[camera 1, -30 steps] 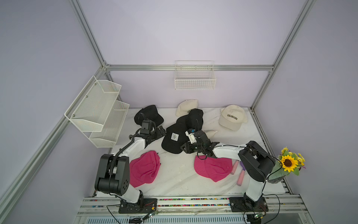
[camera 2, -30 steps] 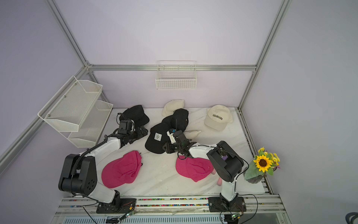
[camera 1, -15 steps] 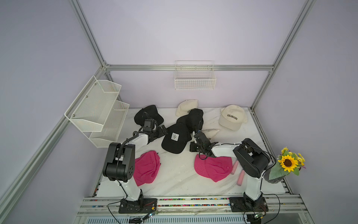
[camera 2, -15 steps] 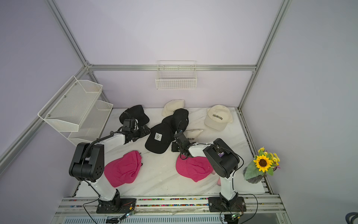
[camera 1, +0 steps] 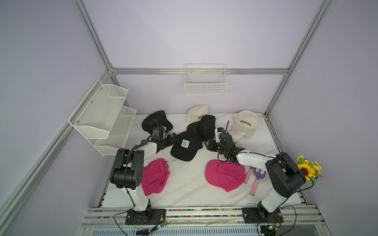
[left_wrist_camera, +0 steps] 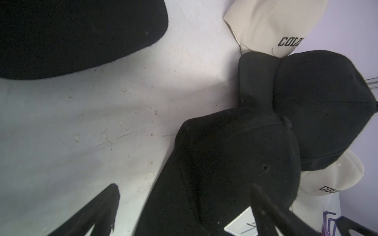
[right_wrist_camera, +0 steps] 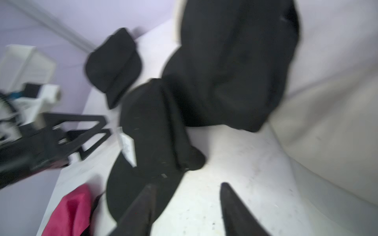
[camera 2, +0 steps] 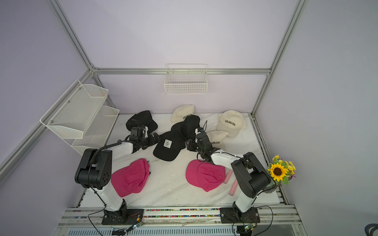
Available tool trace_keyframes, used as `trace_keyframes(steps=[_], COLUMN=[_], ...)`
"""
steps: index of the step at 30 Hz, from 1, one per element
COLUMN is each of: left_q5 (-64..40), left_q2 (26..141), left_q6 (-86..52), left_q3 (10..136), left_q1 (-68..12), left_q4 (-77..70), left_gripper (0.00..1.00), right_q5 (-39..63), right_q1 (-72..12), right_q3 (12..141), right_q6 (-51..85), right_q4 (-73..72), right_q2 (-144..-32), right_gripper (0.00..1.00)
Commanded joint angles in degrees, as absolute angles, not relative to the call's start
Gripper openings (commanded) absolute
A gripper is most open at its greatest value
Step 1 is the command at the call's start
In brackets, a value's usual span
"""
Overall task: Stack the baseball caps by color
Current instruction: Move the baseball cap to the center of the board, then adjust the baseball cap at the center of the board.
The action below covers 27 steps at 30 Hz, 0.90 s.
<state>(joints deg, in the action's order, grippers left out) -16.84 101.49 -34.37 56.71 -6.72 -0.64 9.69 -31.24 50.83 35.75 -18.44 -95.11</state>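
A black baseball cap with a white square patch [camera 1: 185,146] lies mid-table, overlapping a second black cap [camera 1: 202,127]. A third black cap [camera 1: 156,122] sits at the back left. Cream "COLORADO" caps rest at the back [camera 1: 197,113], back right [camera 1: 246,122] and half under my right arm [camera 1: 235,135]. Two pink caps [camera 1: 155,178] [camera 1: 225,174] lie near the front. My left gripper [left_wrist_camera: 184,186] is open, straddling the patch cap's left edge [left_wrist_camera: 214,173]. My right gripper [right_wrist_camera: 187,185] is open over bare table beside that cap's brim [right_wrist_camera: 131,194], holding nothing.
A white mesh shelf [camera 1: 102,116] hangs on the left wall. A wire basket [camera 1: 205,81] is fixed to the back wall. Pink and purple toy garden tools [camera 1: 256,177] lie by the right pink cap. Sunflowers [camera 1: 308,169] stand at the right edge.
My right gripper was shut at the patch cap, then opened and drew back to the right. My left gripper moved right, up to the patch cap's edge.
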Motion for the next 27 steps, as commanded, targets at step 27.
trace_keyframes(steps=[27], left_q5=[-25.14], left_q2=[104.67], left_q6=[-35.08], left_q3=[55.81], left_q1=[-6.44], left_q4=[-3.27], left_gripper=[1.0], right_q5=[8.04], right_q1=[-34.92], right_q3=[61.6], right_q6=[37.7], right_q4=[-19.36], right_q2=[-112.45], right_gripper=[0.97])
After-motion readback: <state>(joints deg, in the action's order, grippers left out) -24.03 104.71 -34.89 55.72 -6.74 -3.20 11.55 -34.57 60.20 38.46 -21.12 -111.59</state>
